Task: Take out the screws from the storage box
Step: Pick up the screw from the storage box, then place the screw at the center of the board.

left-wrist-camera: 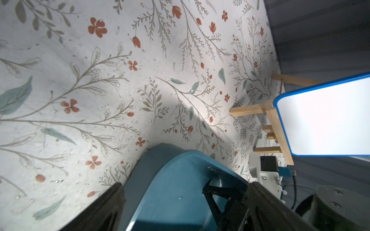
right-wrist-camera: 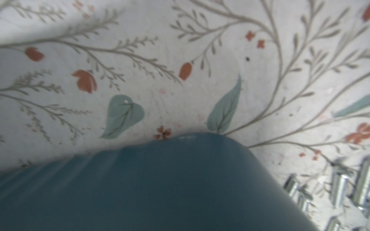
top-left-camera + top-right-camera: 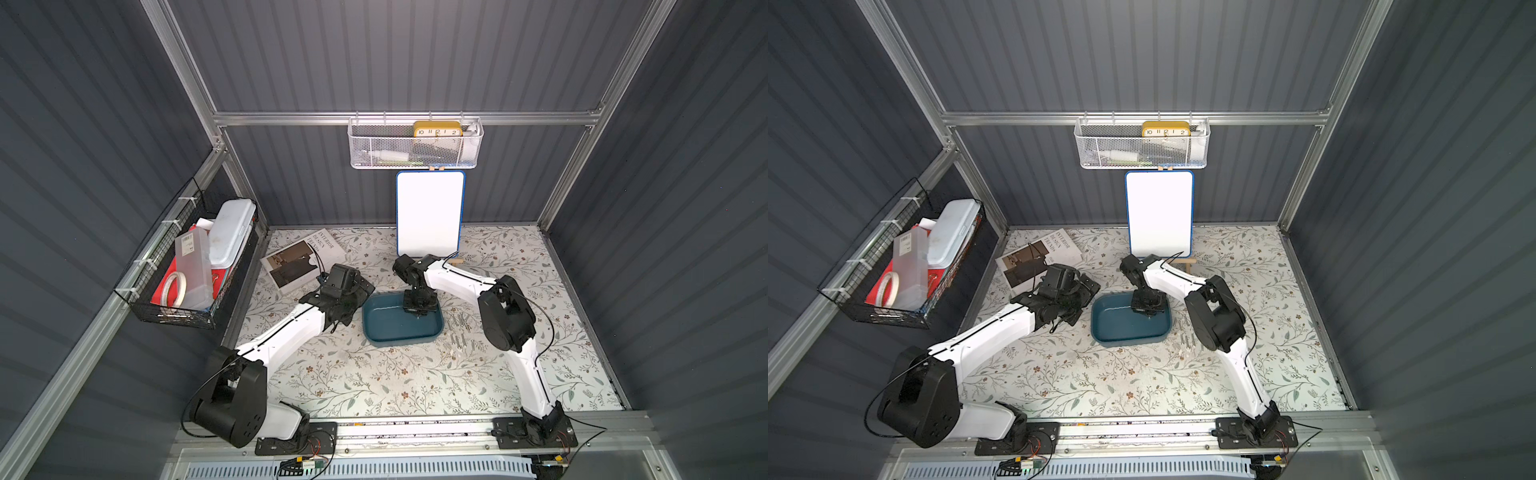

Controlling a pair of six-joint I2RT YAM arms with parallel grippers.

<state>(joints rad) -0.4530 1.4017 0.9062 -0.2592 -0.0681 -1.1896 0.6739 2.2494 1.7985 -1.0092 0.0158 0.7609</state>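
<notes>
In both top views the bench (image 3: 374,382) (image 3: 1100,374) wears a pale covering printed with leaves and small flowers. Dark ribbed walls on an aluminium frame close it in. The storage box (image 3: 390,332) (image 3: 1121,328), teal and low-rimmed, sits about mid-bench. The screws (image 3: 459,328) (image 3: 1187,332) lie clustered on the bench just beside the box, on its side facing the right edge. The right tool (image 3: 419,312) (image 3: 1148,311) points down inside the box, jaws together; whether it pinches anything I cannot tell. The left tool (image 3: 358,299) is at the box's opposite side, jaws wide apart. A magazine (image 3: 297,259) lies near the back left corner and a blue-rimmed whiteboard (image 3: 430,212) stands at the back edge. A black wire basket (image 3: 166,320) on the left wall holds a translucent case (image 3: 193,266), a white case (image 3: 232,232) and a tape roll (image 3: 174,286). A white mesh basket (image 3: 374,153) on the back rail holds a yellow clock (image 3: 437,128).

In the left wrist view a corner of the storage box (image 1: 170,180) lies between the left tool's spread fingers (image 1: 104,208). Beyond it the whiteboard (image 1: 330,120) rests on a wooden easel (image 1: 276,124).

In the right wrist view the storage box (image 2: 160,190), blurred, fills the lower part. The screws (image 2: 340,188) lie on the bench just past its rim.
</notes>
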